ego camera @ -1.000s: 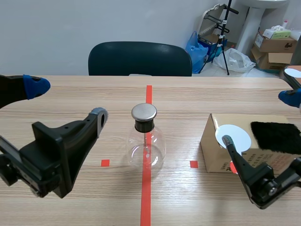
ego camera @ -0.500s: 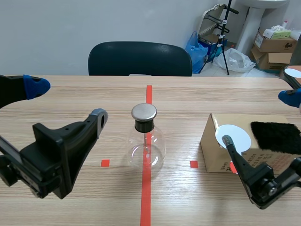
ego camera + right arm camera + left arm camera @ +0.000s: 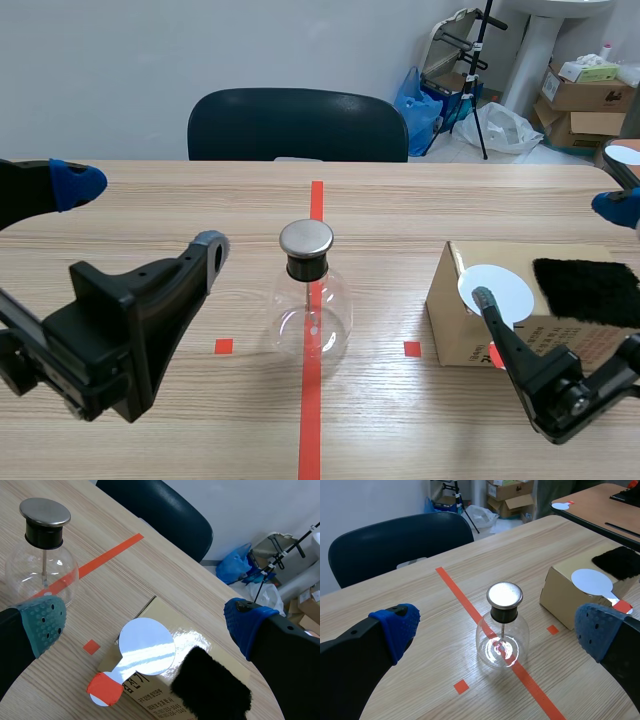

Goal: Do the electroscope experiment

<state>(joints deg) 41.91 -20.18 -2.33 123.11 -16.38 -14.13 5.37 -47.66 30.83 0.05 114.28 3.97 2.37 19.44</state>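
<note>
A glass flask electroscope (image 3: pixel 311 298) with a black neck and a round metal cap stands on the red centre tape line; it also shows as the flask (image 3: pixel 502 635) ahead of my left gripper and the flask (image 3: pixel 44 555) ahead of my right one. A cardboard box (image 3: pixel 455 320) at the right carries a white disc paddle (image 3: pixel 497 292) with a red-taped handle (image 3: pixel 106 689) and a black fur pad (image 3: pixel 587 290). My left gripper (image 3: pixel 497 635) stands open, held above the table. My right gripper (image 3: pixel 145 617) is open above the box.
A dark blue chair (image 3: pixel 297 125) stands behind the table's far edge. Cardboard boxes (image 3: pixel 585 90), bags and a stand sit on the floor at the back right. Another white disc (image 3: pixel 562 505) lies on a second table beyond.
</note>
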